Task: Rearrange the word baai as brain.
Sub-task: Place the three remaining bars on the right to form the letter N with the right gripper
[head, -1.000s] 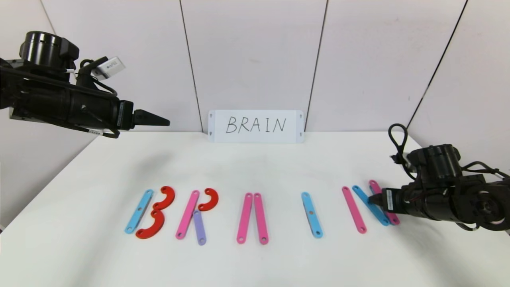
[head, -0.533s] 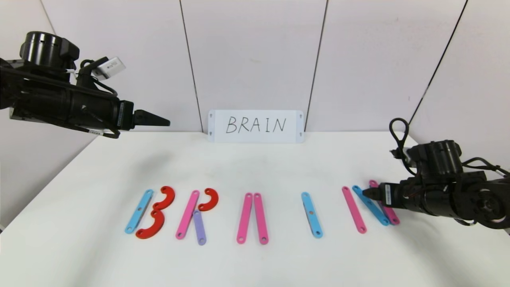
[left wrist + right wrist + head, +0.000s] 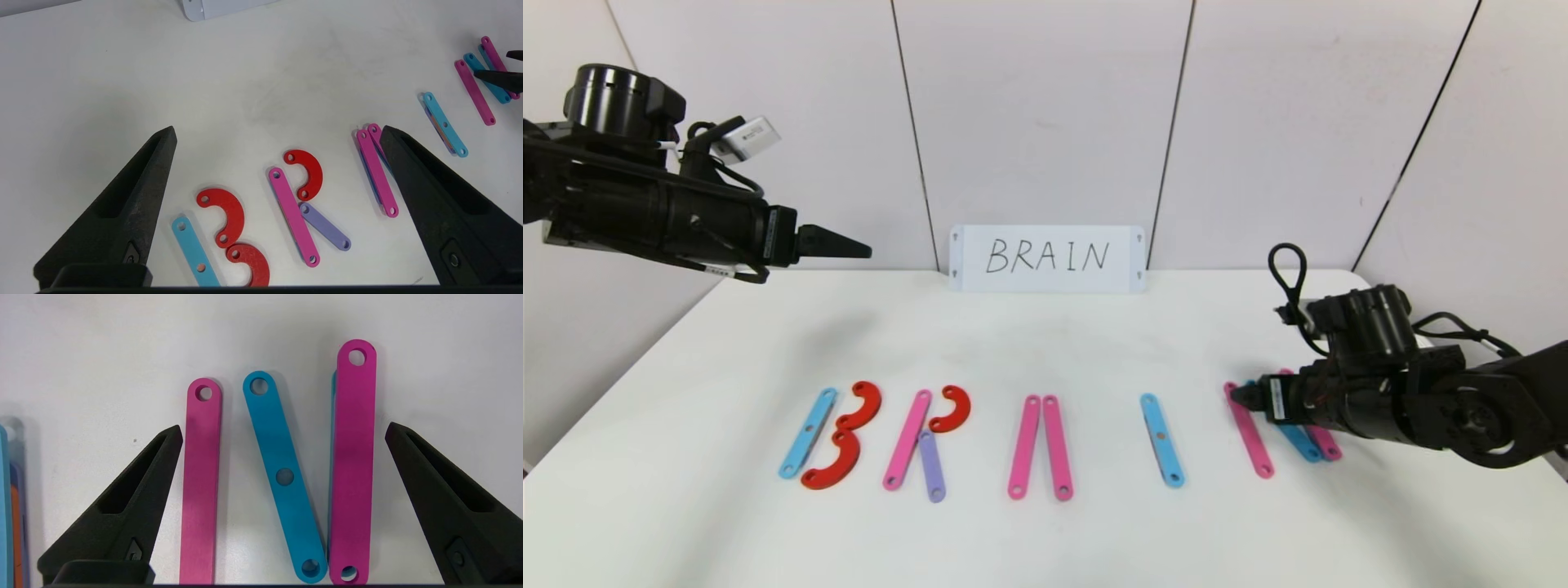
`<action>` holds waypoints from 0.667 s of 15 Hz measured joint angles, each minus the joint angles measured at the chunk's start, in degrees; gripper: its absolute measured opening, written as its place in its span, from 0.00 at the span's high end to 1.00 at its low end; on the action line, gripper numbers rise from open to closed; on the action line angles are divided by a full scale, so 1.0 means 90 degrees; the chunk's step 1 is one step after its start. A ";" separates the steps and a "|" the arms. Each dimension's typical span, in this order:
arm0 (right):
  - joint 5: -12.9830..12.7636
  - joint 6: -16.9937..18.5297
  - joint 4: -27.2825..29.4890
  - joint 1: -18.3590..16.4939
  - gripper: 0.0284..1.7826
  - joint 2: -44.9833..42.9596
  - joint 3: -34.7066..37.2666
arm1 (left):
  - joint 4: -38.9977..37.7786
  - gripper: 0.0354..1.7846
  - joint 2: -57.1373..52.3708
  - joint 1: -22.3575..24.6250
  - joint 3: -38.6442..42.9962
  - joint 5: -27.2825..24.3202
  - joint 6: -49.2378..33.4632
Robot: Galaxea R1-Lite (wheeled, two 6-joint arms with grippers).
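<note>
The right gripper (image 3: 1241,397) hangs wide open and empty, low over the N (image 3: 282,473) at the table's (image 3: 1045,343) 4 o'clock, its fingertips outside both pink bars. Closing or dragging there would likely skew the blue diagonal (image 3: 284,477). The left gripper (image 3: 849,243), also wide open and empty, is parked high at 10 o'clock.

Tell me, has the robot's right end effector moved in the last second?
Yes. The right end effector has slid toward the robot's left across the N: its tip was by the far pink bar, now it is at the near pink bar, open.
</note>
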 joint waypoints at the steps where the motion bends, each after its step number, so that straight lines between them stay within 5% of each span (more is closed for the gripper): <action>1: -0.0018 -0.0003 0.0011 0.0061 0.02 0.0031 -0.0007 | 0.0000 0.03 0.0000 0.0000 -0.0003 -0.0003 0.0000; 10: -0.0265 -0.0066 -0.0033 0.0116 0.02 0.0310 -0.0070 | -0.0005 0.03 -0.0011 0.0000 -0.0005 0.0004 -0.0003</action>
